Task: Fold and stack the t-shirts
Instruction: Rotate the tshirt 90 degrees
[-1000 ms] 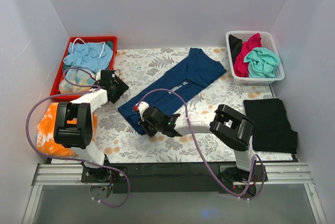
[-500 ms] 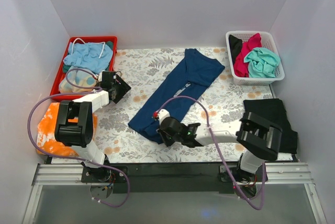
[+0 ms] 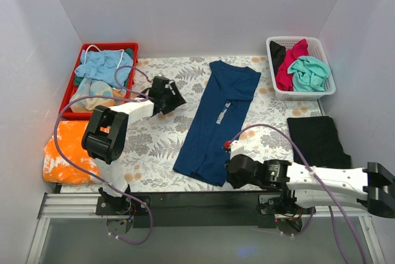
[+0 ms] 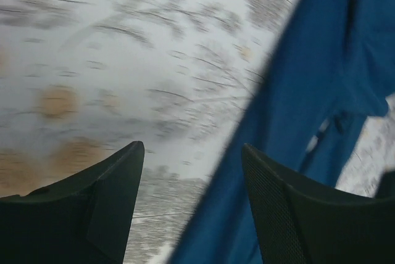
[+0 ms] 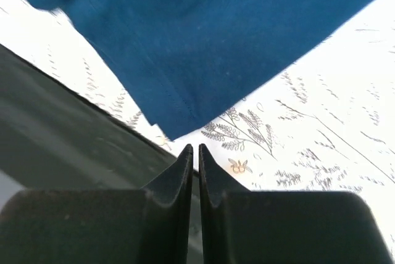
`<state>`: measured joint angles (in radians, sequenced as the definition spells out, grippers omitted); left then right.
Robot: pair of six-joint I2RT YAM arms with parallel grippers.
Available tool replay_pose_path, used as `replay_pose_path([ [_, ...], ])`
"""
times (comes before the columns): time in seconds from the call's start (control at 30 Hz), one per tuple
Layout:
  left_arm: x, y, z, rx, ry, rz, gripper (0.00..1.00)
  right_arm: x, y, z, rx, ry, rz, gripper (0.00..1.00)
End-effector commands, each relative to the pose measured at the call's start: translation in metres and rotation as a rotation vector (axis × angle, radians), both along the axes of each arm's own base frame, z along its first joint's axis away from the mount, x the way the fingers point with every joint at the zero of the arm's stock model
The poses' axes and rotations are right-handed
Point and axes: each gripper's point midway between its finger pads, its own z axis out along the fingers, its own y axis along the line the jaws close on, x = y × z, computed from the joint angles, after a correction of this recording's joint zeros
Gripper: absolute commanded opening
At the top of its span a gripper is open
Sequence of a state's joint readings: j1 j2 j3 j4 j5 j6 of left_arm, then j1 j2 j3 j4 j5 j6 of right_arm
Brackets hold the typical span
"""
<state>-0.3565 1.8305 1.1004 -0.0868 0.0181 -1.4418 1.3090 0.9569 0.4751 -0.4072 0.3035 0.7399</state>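
Right claw (image 5: 192, 148) is pressed shut on nothing; the navy t-shirt (image 5: 203, 42) is seen just past its tips. Left claw (image 4: 192, 147) is spread wide. Since before, the t-shirt has been dragged straighter.

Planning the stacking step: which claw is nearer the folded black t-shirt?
Right. The right claw sits by the near corner of the navy t-shirt, to the left of the black t-shirt. The left claw is beyond that shirt's other side, toward the red tray.
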Motion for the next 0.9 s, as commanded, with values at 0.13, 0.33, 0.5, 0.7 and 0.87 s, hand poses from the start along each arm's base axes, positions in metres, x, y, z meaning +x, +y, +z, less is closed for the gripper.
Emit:
replay_pose_path([
  [0.13, 0.002, -0.118, 0.044, -0.15, -0.16, -0.304, 0.63, 0.027, -0.014, 0.032, 0.01, -0.125, -0.176, 0.15],
  [0.33, 0.017, -0.154, 0.029, -0.187, -0.18, -0.377, 0.63, 0.037, -0.001, 0.026, -0.083, -0.158, -0.182, 0.14],
  [0.5, 0.041, -0.176, 0.033, -0.213, -0.247, -0.398, 0.63, 0.04, 0.003, 0.025, -0.059, -0.17, -0.197, 0.14],
  [0.7, 0.067, -0.163, -0.002, -0.094, -0.162, -0.262, 0.63, 0.041, -0.004, 0.023, -0.048, -0.179, -0.22, 0.14],
  [0.87, 0.062, -0.106, -0.027, 0.097, -0.042, -0.002, 0.64, 0.044, -0.008, 0.021, -0.06, -0.194, -0.233, 0.15],
])
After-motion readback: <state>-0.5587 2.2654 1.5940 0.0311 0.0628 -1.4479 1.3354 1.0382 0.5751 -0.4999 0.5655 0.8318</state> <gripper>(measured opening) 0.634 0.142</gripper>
